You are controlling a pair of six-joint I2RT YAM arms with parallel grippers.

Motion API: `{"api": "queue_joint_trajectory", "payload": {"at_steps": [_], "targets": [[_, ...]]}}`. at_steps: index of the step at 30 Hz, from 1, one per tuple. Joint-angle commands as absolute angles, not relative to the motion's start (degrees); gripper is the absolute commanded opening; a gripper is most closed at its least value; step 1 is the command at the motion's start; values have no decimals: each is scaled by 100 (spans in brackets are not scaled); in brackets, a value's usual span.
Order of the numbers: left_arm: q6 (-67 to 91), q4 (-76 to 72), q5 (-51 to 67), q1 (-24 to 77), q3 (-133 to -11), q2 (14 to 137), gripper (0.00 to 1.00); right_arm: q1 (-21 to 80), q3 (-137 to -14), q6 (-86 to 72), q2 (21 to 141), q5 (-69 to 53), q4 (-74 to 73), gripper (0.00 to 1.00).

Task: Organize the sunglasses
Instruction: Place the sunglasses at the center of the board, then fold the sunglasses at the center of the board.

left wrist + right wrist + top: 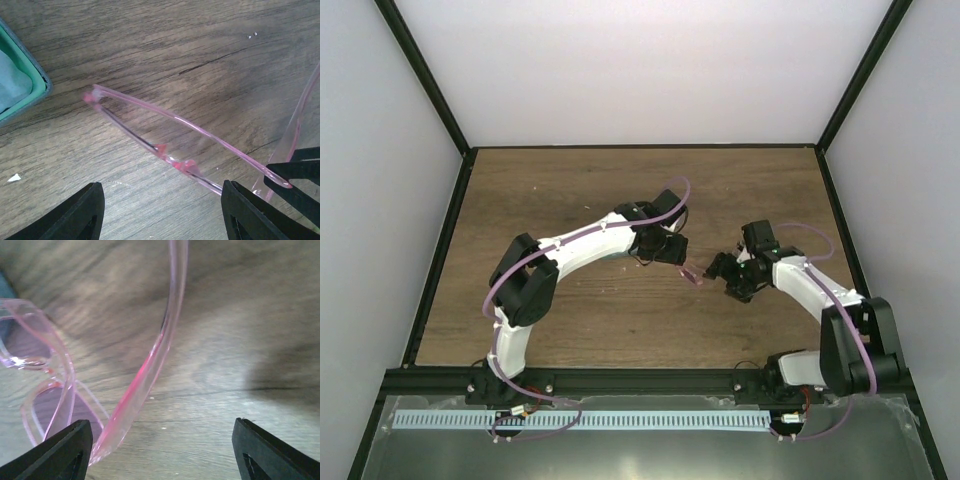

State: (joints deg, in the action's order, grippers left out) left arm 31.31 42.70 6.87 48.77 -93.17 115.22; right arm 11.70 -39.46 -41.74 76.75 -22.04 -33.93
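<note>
The sunglasses (692, 275), a thin pink see-through frame, lie on the wooden table between my two grippers. In the left wrist view the sunglasses (200, 131) stretch across the view, and one thin edge runs up to my right finger (245, 212). My left gripper (672, 255) (161, 184) is wide open and holds nothing. In the right wrist view the lenses (45, 390) are at the left and one arm (150, 365) of the sunglasses rises beside my left finger (60, 455). My right gripper (720, 270) (162, 421) is wide open and empty.
A teal case (35, 87) with a light-blue cloth (10, 82) inside shows at the left edge of the left wrist view; the top view hides it under the left arm. The right gripper's black fingers (300, 175) show at that view's right edge. Black frame rails border the table (570, 190).
</note>
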Motion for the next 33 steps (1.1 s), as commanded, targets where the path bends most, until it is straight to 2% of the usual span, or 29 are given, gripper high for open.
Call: {"api": "queue_joint_trajectory", "payload": {"at_steps": [1, 2, 4, 5, 8, 11, 14, 17, 20, 23, 28, 33], "targets": [[3089, 4221, 773, 4869, -9450, 11609, 65, 1151, -3710, -3953, 7347, -2633, -2590, 78], [3079, 4220, 776, 4869, -9436, 11596, 65, 1147, -3644, -3934, 7409, -2682, -2560, 65], [3051, 4234, 788, 4867, -9416, 11595, 63, 1150, -3563, -3950, 7552, -2645, -2633, 31], [3037, 4235, 799, 4865, -9395, 11593, 62, 1150, -3530, -3944, 7612, -2630, -2663, 20], [3041, 4197, 844, 4872, -9271, 11609, 60, 1148, -3477, -3927, 7758, -2628, -2721, 7], [3041, 4152, 896, 4878, -9175, 11619, 59, 1150, -3495, -3992, 7693, -2580, -2749, 8], [3013, 4154, 873, 4881, -9100, 11578, 54, 1151, -3735, -4218, 7545, -2105, -2938, 26], [3006, 4156, 806, 4895, -8958, 11505, 43, 1149, -4146, -4376, 7740, -1754, -3072, 39], [2989, 4133, 770, 4895, -8809, 11446, 40, 1138, -4703, -4440, 8310, -1536, -3266, 52], [2980, 4134, 725, 4890, -8763, 11467, 39, 1138, -5239, -4492, 8909, -1390, -3396, 52], [2970, 4183, 716, 4887, -8806, 11550, 39, 1151, -6059, -4546, 9741, -1116, -3849, 41], [2969, 4159, 713, 4894, -8798, 11600, 40, 1156, -6397, -4522, 10082, -1065, -4077, 36]]}}
